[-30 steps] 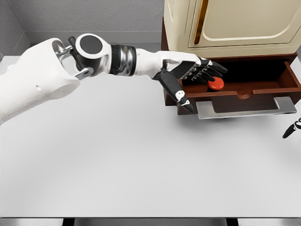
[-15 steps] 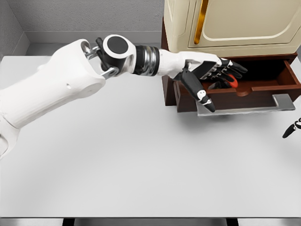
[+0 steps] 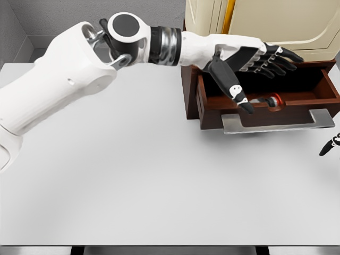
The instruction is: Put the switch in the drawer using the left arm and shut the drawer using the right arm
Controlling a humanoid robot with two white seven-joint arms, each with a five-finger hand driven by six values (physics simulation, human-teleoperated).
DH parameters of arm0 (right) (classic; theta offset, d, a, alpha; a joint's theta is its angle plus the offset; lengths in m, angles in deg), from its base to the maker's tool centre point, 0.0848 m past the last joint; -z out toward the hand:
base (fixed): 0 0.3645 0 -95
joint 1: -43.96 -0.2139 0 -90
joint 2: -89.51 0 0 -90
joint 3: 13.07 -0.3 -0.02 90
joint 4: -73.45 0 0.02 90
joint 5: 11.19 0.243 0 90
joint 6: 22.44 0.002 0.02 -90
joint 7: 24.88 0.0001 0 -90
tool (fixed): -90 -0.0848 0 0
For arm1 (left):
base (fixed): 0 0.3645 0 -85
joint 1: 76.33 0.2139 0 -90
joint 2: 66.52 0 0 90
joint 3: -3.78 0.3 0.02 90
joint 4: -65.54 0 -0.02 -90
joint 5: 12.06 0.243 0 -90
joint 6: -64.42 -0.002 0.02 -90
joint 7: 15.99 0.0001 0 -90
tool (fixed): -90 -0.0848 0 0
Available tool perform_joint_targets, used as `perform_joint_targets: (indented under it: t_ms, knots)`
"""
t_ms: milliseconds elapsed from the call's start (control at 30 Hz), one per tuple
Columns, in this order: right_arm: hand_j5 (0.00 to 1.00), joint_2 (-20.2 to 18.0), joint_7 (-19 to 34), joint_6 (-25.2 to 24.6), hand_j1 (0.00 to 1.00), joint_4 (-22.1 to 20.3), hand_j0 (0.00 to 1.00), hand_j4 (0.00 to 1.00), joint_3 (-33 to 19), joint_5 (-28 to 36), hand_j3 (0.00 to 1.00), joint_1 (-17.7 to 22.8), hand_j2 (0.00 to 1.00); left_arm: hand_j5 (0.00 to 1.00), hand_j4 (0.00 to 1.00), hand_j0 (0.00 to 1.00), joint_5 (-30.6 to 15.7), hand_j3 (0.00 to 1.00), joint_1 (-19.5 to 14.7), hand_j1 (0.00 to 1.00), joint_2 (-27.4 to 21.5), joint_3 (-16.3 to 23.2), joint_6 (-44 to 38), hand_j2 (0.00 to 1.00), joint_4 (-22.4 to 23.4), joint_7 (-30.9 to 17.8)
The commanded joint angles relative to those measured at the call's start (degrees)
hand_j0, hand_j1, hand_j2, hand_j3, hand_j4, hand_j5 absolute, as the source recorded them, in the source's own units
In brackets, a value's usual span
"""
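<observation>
Item: switch (image 3: 273,100), no lettering I can read, now lying loose in drawer (image 3: 319,91); left hand (image 3: 255,58) has lifted, fingers spread, empty.

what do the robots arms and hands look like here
The left arm has smooth white shells, a round black joint cap ringed in white, and a banded silver and black wrist. The left hand is white on the back with black fingers and small white marks. Of the right hand, only black-and-white fingertips show.
</observation>
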Motion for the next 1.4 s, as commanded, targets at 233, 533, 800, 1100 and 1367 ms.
perform_joint_targets:
  t_ms: [233, 533, 800, 1100, 1367]
  knots:
    - [0.48, -0.6, 0.0, -0.2, 0.48, 0.0, 0.48, 0.48, 0.1, 0.9, 0.48, -1.2, 0.48, 1.0, 1.0, 1.0, -9.2, 1.0, 1.9, 1.0, -31.3, -1.6, 12.2, 1.0, -23.4, -0.1]
    - [0.49, -2.6, 0.0, -0.2, 0.49, 0.2, 0.49, 0.49, 4.7, 0.9, 0.49, -6.6, 0.49, 1.0, 1.0, 1.0, 7.8, 1.0, 15.5, 1.0, -52.9, -1.5, 26.8, 1.0, -22.6, -0.1]
    - [0.52, -2.7, 0.0, -0.2, 0.52, 0.1, 0.52, 0.52, 7.3, 0.8, 0.52, -7.6, 0.52, 1.0, 1.0, 1.0, 10.3, 1.0, 16.3, 1.0, -54.4, -1.5, 27.8, 1.0, -22.3, -0.1]
    - [0.53, -2.7, 0.0, -0.2, 0.53, 0.2, 0.53, 0.53, 11.4, 0.6, 0.53, -9.8, 0.53, 1.0, 1.0, 1.0, 10.1, 1.0, 17.1, 1.0, -54.6, -1.5, 30.9, 1.0, -22.7, -0.1]
    - [0.53, -2.3, 0.0, -0.2, 0.53, 0.5, 0.53, 0.53, 23.7, 0.7, 0.53, -23.0, 0.53, 1.0, 1.0, 1.0, 20.1, 1.0, 15.4, 1.0, -52.8, 0.5, 30.7, 1.0, -21.7, -0.1]
